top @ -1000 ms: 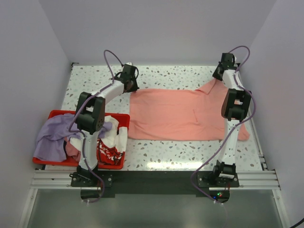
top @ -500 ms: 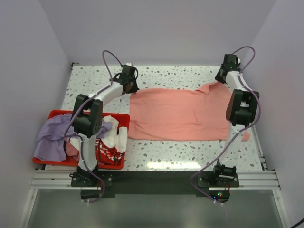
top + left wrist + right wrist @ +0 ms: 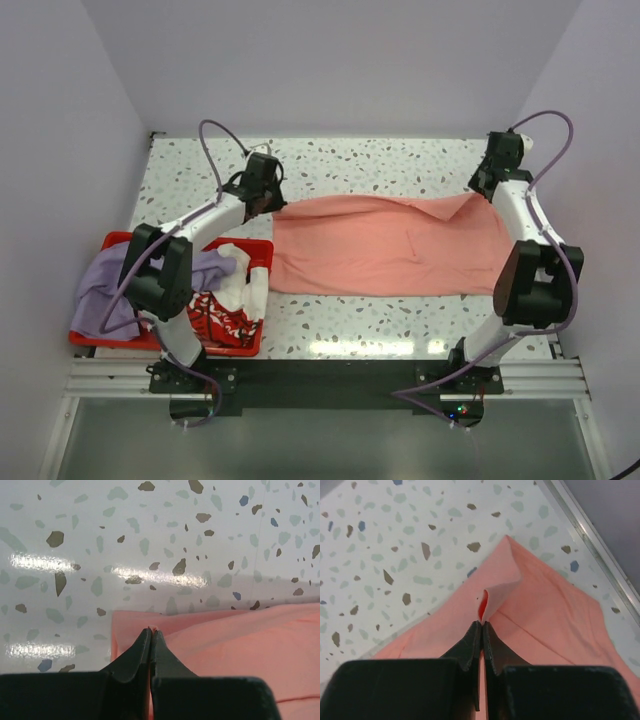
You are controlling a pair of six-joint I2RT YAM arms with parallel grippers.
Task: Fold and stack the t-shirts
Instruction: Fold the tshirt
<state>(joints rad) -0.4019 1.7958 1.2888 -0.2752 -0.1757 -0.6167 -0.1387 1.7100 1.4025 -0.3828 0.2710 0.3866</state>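
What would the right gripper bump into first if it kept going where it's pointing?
The salmon-pink t-shirt: the right gripper is shut on a raised fold of it. Past that, the speckled table probably comes next, though depth is unclear.

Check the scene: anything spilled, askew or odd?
The lavender t-shirt spills over the red crate at its left rim. Otherwise nothing: the salmon t-shirt lies spread, slightly creased mid-right, its far corners pinched in the shut left gripper and right gripper.
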